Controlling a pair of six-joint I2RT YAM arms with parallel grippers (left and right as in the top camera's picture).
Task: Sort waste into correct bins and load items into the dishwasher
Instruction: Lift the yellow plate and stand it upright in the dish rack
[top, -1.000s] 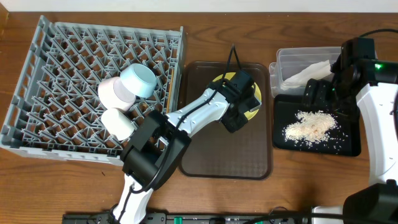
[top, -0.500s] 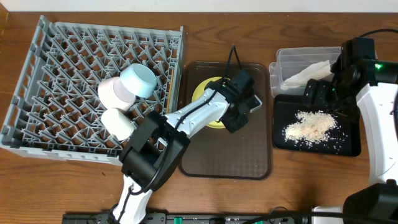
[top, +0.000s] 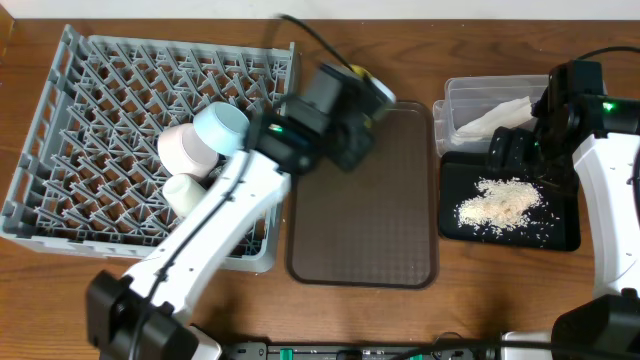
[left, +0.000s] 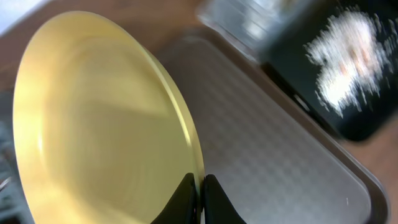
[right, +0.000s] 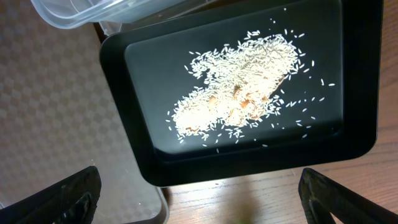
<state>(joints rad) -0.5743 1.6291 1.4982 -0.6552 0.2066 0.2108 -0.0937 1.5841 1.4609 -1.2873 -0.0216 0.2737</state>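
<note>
My left gripper (left: 200, 193) is shut on the rim of the yellow plate (left: 93, 118) and holds it lifted and tilted on edge above the far left corner of the brown tray (top: 365, 215); overhead only a sliver of the plate (top: 368, 84) shows past the arm. The grey dish rack (top: 100, 100) holds a light blue bowl (top: 224, 130), a white bowl (top: 185, 147) and a small white cup (top: 187, 194). My right gripper (right: 199, 193) is open and empty above the black tray (right: 360, 81), which holds the rice scraps (right: 239, 102). The clear tub (top: 463, 100) holds the white napkin (top: 497, 116). Chopsticks and wrapper are out of view.
The brown serving tray (left: 292, 168) lies between the rack and the bins. The black tray (top: 565, 235) and the clear tub sit close together at the right. Bare wooden table runs along the far edge.
My left arm has lifted the yellow plate off the brown tray and swung it up and toward the far side of the table. The right arm has not moved.
</note>
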